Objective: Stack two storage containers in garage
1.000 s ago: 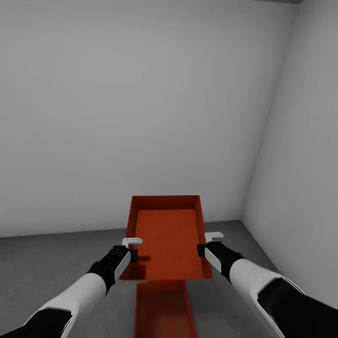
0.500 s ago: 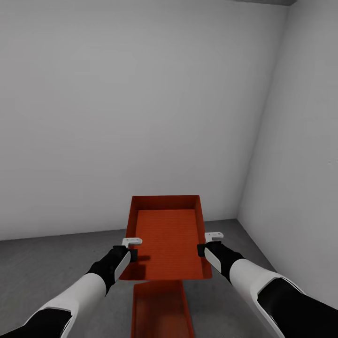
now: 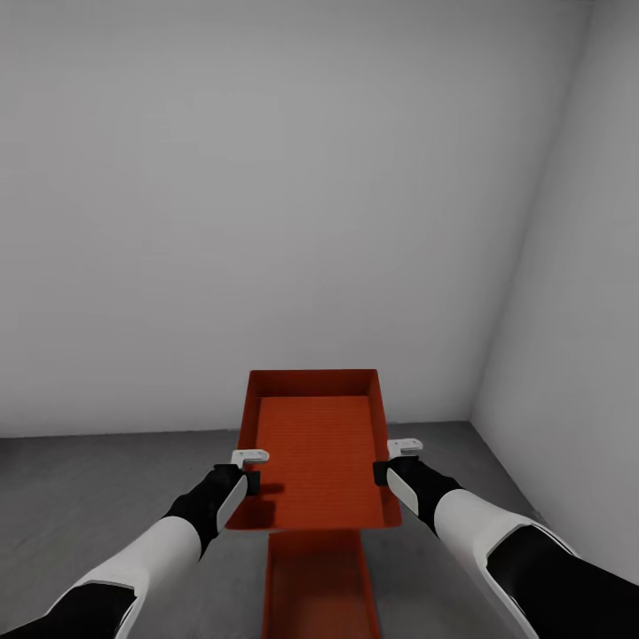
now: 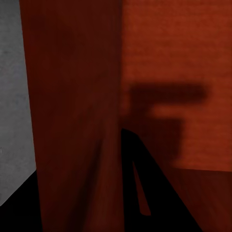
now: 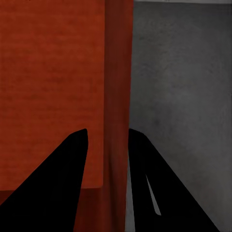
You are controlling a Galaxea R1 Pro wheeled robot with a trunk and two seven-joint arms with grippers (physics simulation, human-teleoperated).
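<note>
Grey floor (image 3: 89,497) meets two white walls (image 3: 266,222); two red boxes: held box (image 3: 312,444) at 12 o'clock, each side wall pinched by left claw (image 3: 251,469) and right claw (image 3: 397,460); second box (image 3: 319,590) lies at 6 o'clock below.

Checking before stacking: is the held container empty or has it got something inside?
Empty: the held container shows only its bare ribbed orange base.

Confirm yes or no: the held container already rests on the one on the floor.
No. In the head view the held container hangs above the lower container, both grippers gripping its side walls.
</note>
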